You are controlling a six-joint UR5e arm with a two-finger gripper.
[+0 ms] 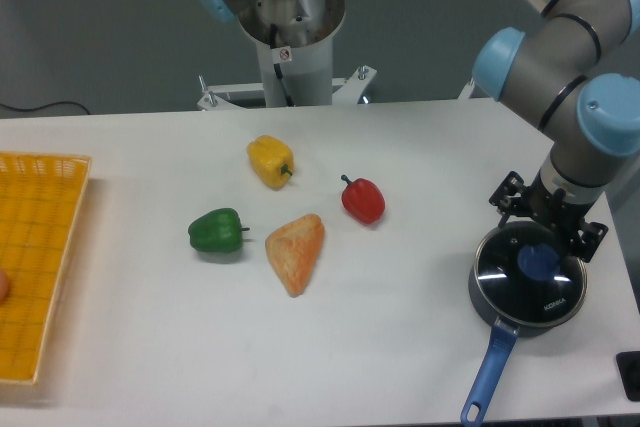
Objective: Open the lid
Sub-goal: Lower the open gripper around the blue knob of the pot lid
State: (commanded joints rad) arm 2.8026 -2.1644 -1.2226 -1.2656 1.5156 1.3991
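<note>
**Lid seated on saucepan; gripper positioned directly above knob**

White table surface [400,347] is observed across the whole working area, with a grey wall behind it and the arm's mounting column [290,42] fixed at the far edge.

At the far left, a yellow mesh basket [35,247] is recorded, partly cut off by the frame edge. A small orange-pink object is glimpsed at its left rim; it cannot be identified.

Toward the centre, four items are laid out apart from one another. A green pepper [217,231] is found nearest the basket. A yellow pepper [271,160] is placed farther back. A wedge-shaped orange piece [296,250], resembling bread or pastry, is set just right of the green pepper. A red pepper [363,199] is located to the right of the wedge and slightly behind it.

At the right, near the table's edge, a dark saucepan [485,297] is noted, its long blue handle [488,374] directed toward the near edge. The lid [545,287] is seated flat on the pan, closed; a metal rim, white lettering and a blue knob [540,261] at its centre are visible.

The gripper [547,232] is held vertically over the lid, raised above the knob. The jaws are apart, not clamped on the knob.

A dark object [630,375] is partly visible at the lower right corner.
</note>
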